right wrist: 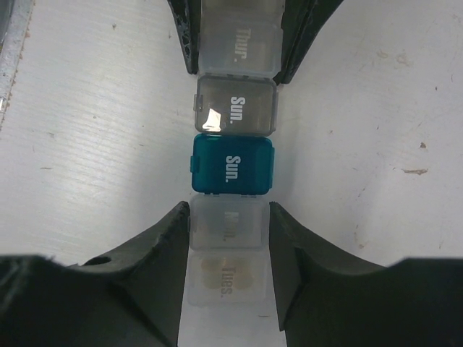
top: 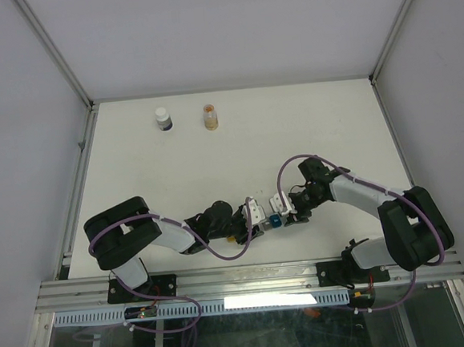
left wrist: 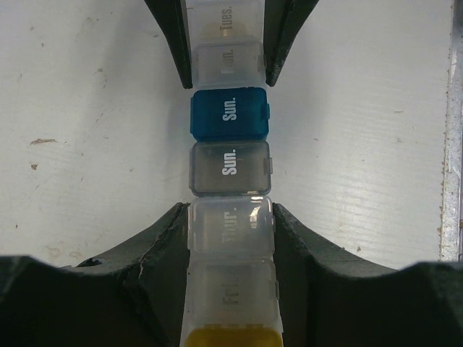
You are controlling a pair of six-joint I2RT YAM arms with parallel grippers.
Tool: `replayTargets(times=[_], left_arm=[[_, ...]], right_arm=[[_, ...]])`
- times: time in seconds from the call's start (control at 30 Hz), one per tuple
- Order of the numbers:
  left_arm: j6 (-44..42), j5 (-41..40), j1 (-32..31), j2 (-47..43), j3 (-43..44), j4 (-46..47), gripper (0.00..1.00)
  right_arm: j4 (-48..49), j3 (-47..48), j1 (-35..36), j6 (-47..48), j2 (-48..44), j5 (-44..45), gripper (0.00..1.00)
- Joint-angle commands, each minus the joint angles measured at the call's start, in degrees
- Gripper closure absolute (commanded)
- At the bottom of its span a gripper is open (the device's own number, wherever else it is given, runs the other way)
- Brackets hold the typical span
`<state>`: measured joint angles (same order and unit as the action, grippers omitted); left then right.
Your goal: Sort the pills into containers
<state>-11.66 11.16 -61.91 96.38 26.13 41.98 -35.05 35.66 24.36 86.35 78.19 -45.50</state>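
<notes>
While both arms meet low at the near edge of the table (top: 293,128), the strip (top: 266,216) of pillbox cubes runs straight between them, one end inside each gripper. Seen from the left wrist, the left gripper (left wrist: 230,213) has its fingers (left wrist: 163,246) tight against both sides of the clear Thur. cube (left wrist: 230,225) and Fri. cube (left wrist: 231,293), pinching the strip there. A yellow cube (left wrist: 231,338) sits behind those two, deepest between the jaws. Ahead of the fingertips come a grey cube (left wrist: 230,168) and then a blue cube (left wrist: 230,114), both marked Sun., and neither gripper touches them.

Past the blue cube, the right gripper (right wrist: 230,210) straddles the last two clear cubes, a faintly marked one and the Tues. cube (right wrist: 223,278). Its fingers (right wrist: 155,267) stand just beside the cube walls, but I cannot tell whether they press or leave a sliver of gap. A faint tan patch shows through the Tues. cube, and I cannot tell what it is. Every lid in view is down. I cannot tell whether the strip rests on the table or hangs just above it.

The pills (top: 210,123) are well apart from all this, an orange mass in the vial (top: 209,109), which stands upright near the far edge. A white-capped dark bottle (top: 163,119) stands near it on the left, also upright.
</notes>
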Motion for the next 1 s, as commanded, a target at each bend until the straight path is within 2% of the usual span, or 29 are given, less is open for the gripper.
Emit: replayTargets(times=[0.0, 0.23, 0.4, 0.47, 0.57, 0.67, 0.97], left_arm=[[-0.11, 1.10, -0.39, -0.49, 1.40, 0.71, 0.81], [-1.34, 2.49, -0.40, -0.66, 1.56, -0.82, 0.87], [-1.75, 2.68, -0.40, -0.75, 1.56, -1.28, 0.88], [-1.76, 2.80, -0.40, -0.75, 1.70, -1.58, 0.88], [-1.73, 2.88, -0.40, -0.81, 1.88, -1.81, 0.88], [-1.87, 2.90, -0.40, -0.80, 2.00, -2.06, 0.88], [-2.29, 3.17, -0.32, -1.05, 2.65, -3.60, 0.88]], right_arm=[[-2.37, 2.47, -0.10, -2.17, 0.22, -3.06, 0.73], [-7.39, 6.83, -1.80, -5.99, 4.21, -5.81, 0.79], [-7.64, 8.09, -2.49, -8.61, 5.49, -6.47, 0.79], [-6.43, 7.82, -2.53, -9.93, 5.29, -6.12, 0.75], [-3.01, 6.86, -3.01, -13.21, 3.20, -5.72, 0.58], [0.96, 5.83, -3.87, -16.97, -0.22, -4.79, 0.47], [6.69, 3.87, -8.36, -22.07, -5.58, -4.28, 0.44]])
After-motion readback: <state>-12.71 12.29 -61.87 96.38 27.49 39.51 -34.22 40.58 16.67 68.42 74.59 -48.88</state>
